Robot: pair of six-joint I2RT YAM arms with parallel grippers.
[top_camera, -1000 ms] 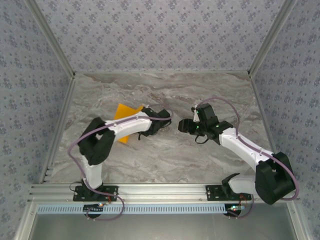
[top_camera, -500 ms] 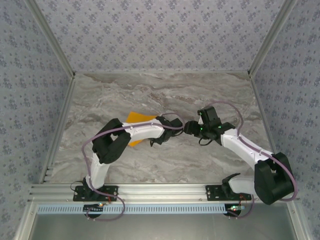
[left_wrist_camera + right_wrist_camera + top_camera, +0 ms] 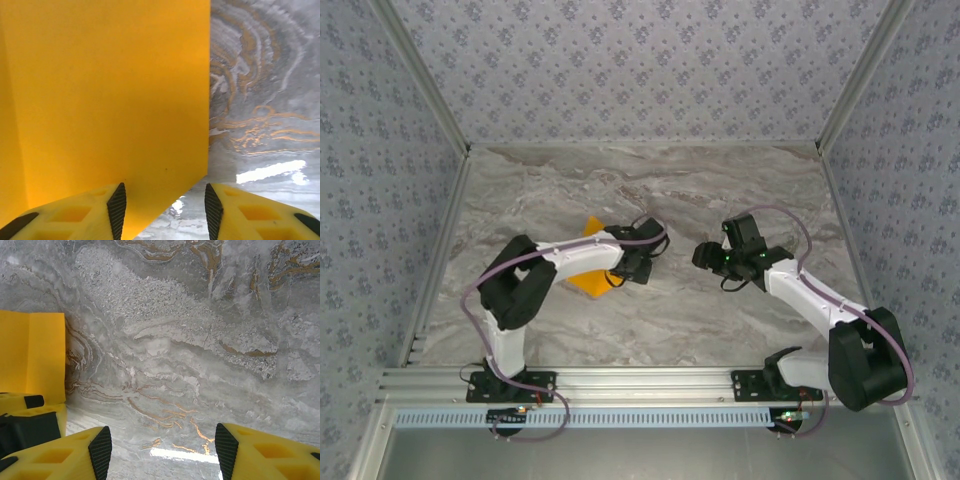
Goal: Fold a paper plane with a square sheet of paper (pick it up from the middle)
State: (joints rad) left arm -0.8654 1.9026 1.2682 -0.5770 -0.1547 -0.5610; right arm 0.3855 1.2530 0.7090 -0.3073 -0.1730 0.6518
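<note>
Plainly, the square sheet of paper [image 3: 586,283], creased, stands like a tent left of the middle of the worktop [image 3: 740,190]. Its straight edge is seen running away between the parted, empty jaws of the left gripper [image 3: 165,206], the nearer tool; the right gripper [image 3: 157,450] is held wide, empty, well apart rightward.

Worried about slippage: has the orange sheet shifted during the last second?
Yes. The square sheet of paper has slid right, away from the table's left rail.
</note>
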